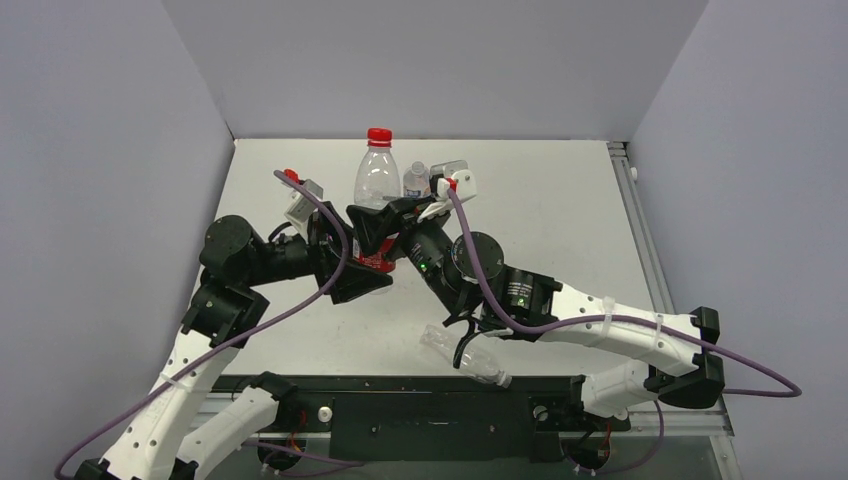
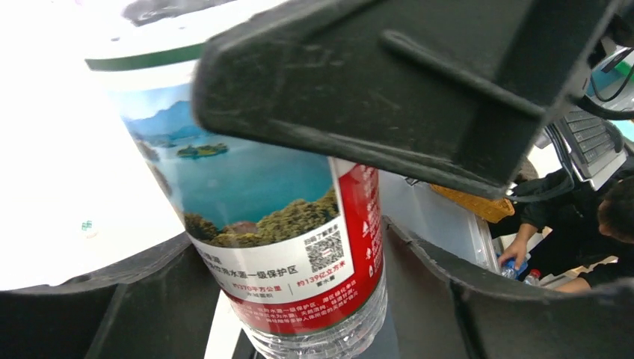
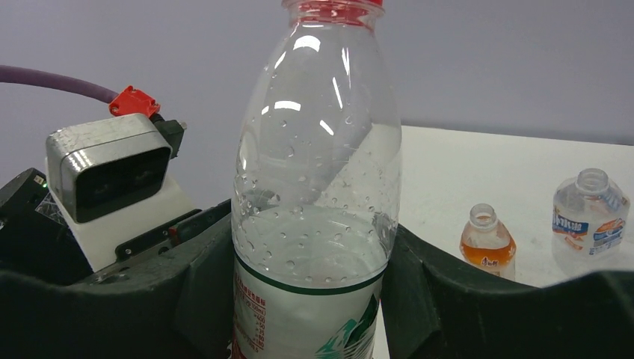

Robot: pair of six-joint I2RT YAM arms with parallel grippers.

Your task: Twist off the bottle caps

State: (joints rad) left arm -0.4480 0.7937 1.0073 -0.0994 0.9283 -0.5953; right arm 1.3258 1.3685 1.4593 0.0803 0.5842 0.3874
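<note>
A tall clear bottle (image 1: 376, 180) with a red-and-white label is held upright above the table, and the bright red cap (image 1: 378, 135) is on its neck. The cap's lower edge shows at the top of the right wrist view (image 3: 333, 6). My left gripper (image 1: 368, 268) is shut on the bottle's labelled lower part (image 2: 277, 224), a finger on each side. My right gripper (image 1: 385, 222) is shut on the bottle (image 3: 314, 187) just above it, both fingers touching. No whitish caps show.
A small orange bottle (image 3: 487, 241) and a small clear bottle (image 3: 591, 213) stand uncapped behind the tall one; the clear one also shows in the top view (image 1: 416, 180). Another clear bottle (image 1: 468, 356) lies near the table's front edge. The enclosure walls surround the table.
</note>
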